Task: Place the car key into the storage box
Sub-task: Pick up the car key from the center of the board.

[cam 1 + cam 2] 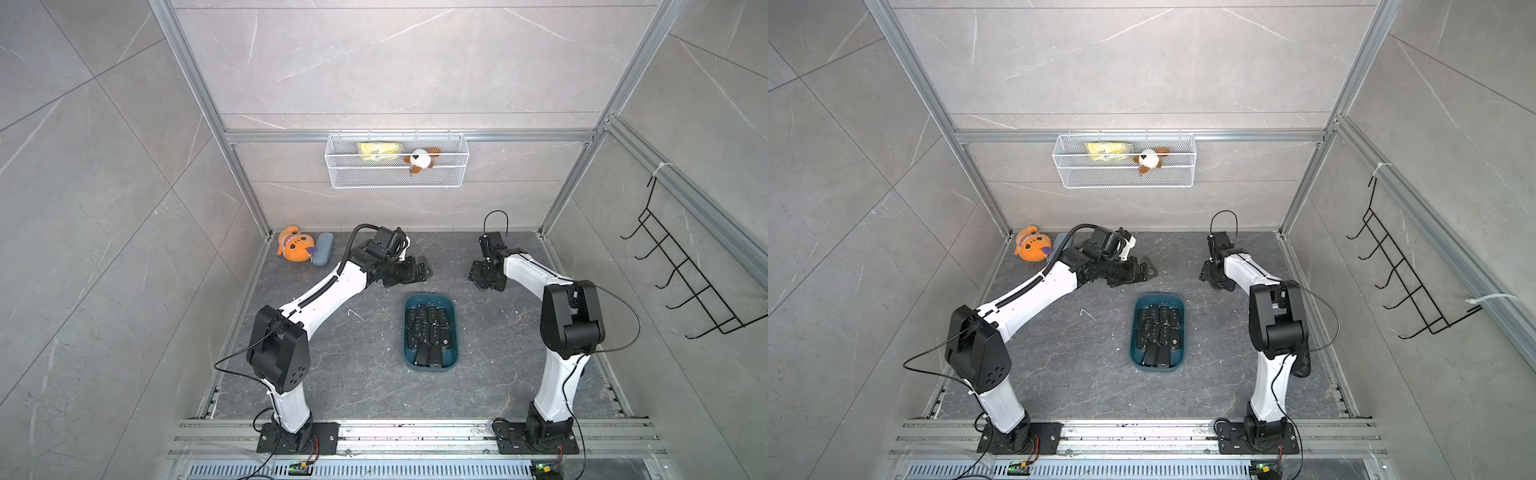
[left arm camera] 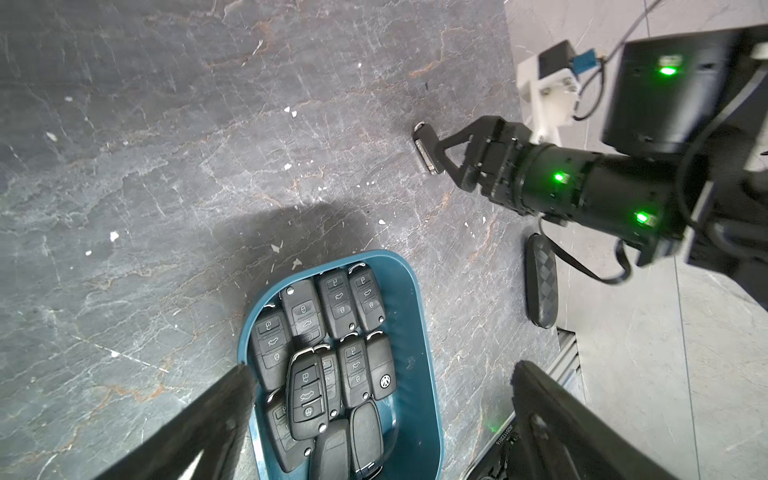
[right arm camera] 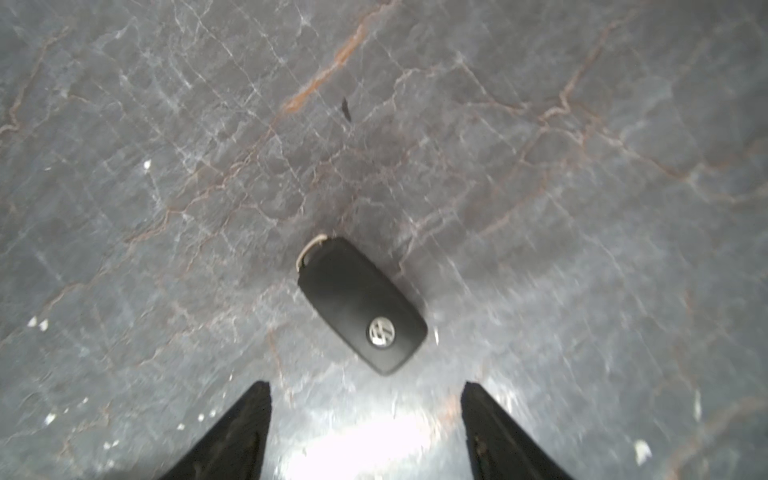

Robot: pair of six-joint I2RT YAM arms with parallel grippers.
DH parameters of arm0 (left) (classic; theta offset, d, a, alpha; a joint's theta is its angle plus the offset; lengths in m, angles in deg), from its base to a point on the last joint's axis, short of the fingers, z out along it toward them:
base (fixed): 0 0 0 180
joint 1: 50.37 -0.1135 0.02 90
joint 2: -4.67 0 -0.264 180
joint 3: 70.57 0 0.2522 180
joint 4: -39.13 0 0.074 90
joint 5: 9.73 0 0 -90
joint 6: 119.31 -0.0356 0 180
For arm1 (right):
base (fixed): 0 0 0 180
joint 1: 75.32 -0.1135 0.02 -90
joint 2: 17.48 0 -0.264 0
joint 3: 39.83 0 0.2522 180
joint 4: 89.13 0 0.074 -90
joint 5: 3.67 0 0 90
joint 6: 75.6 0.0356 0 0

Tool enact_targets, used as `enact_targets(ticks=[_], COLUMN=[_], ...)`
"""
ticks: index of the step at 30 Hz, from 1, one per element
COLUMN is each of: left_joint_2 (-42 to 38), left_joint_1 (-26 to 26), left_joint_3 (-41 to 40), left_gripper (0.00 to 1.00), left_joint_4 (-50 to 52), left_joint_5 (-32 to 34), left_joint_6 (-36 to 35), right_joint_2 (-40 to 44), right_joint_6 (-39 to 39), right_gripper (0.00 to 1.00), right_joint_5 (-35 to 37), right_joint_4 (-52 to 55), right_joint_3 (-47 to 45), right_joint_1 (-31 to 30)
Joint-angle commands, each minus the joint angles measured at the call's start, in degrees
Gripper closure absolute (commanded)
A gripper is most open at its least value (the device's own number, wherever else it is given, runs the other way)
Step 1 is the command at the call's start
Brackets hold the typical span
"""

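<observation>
A black car key [image 3: 361, 303] with a silver logo lies flat on the dark stone table, also seen edge-on in the left wrist view [image 2: 426, 149]. My right gripper [image 3: 365, 384] hovers low over it, jaws apart and empty, with the key just ahead of the fingertips [image 1: 482, 276]. The dark teal storage box [image 1: 430, 296] [image 1: 1158, 296] [image 2: 409, 316] sits mid-table and holds several black key fobs [image 1: 428, 328]. My left gripper [image 2: 382, 368] [image 1: 419, 268] stands wide open and empty above the box's far end.
An orange plush [image 1: 293, 248] and a pale blue case [image 1: 323, 248] lie at the far left corner. A white wire basket [image 1: 397, 166] hangs on the back wall. A black hook rack [image 1: 681, 270] hangs on the right wall. A black quilted case [image 2: 540, 280] lies by the right arm.
</observation>
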Motion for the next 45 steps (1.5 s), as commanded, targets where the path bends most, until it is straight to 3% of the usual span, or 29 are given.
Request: enact_targets(ticks=[1,9,12,17,24,29,45], left_joint_2=[1.32,2.04,2.17,2.16,1.74,1.25,-1.41], left_joint_1=[-0.19,-0.71,-0.91,-1.12,-1.22,-1.22,-1.63], left_joint_3=[2.68,3.41,3.46,3.57,3.01,2.31,-0.89], left_gripper=[0.00,0.00,0.00,0.00,0.00,0.00,0.00], left_joint_4=[0.83,1.32,1.44,1.65,1.77,1.53,1.32], left_joint_5=[0.73,1.10,1.08,1.12,1.47,1.46,0.17], left_joint_6=[-2.44,-2.73,-2.76,-2.74,-2.51,-2.39,-2.78], right_joint_2=[-3.96,-10.09,-11.83,-13.56,-14.14,-12.66,4.14], right_joint_6=[-1.27,-1.89,-2.27,-2.23,-2.32,-2.25,0.07], right_gripper=[0.29,0.31,0.38,0.39,0.59,0.70,0.69], right_joint_5=[-0.89,-0.72,-0.72,-1.77,-2.07,-2.39,-3.98], right_joint_4=[2.14,4.29,4.91,5.71,7.31,6.98,6.89], right_joint_3=[3.46,8.50,10.17,12.71,14.23,12.75,1.40], right_joint_1=[0.46,1.21,1.52,1.85,1.93,2.01,-1.04])
